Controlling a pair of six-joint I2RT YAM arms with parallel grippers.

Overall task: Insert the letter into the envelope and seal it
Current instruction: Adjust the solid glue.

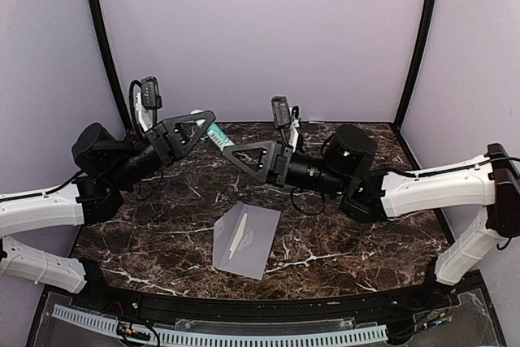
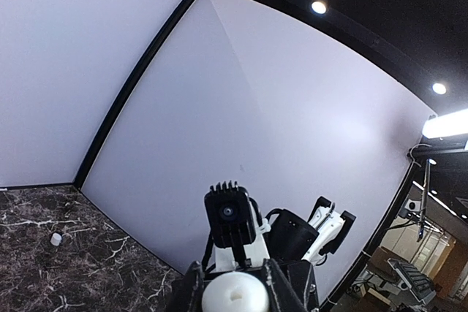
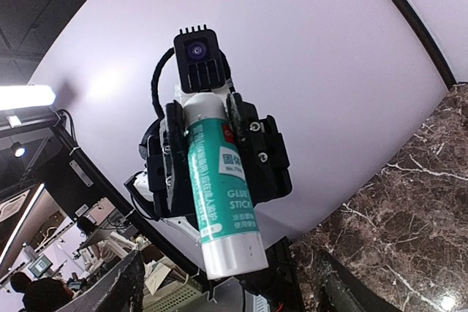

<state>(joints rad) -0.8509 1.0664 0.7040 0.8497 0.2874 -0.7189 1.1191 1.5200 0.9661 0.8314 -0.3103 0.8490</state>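
Observation:
The grey-lavender envelope (image 1: 252, 241) lies flat on the marble table (image 1: 366, 233), near the front middle. A narrow off-white strip (image 1: 236, 237) shows along its left part; I cannot tell whether it is the letter's edge or the flap. No other part of the letter shows. My left gripper (image 1: 203, 123) is raised above the table's back and shut on a green-and-white glue stick (image 1: 216, 135). The stick's round white end (image 2: 235, 294) sits between its fingers. My right gripper (image 1: 246, 156) is open, facing the glue stick (image 3: 223, 188), its fingers (image 3: 131, 279) apart below it.
A small white cap (image 2: 55, 239) lies on the table near the back wall. Purple walls with black posts (image 1: 104, 46) close in the table on three sides. A perforated strip (image 1: 244, 335) runs along the front edge.

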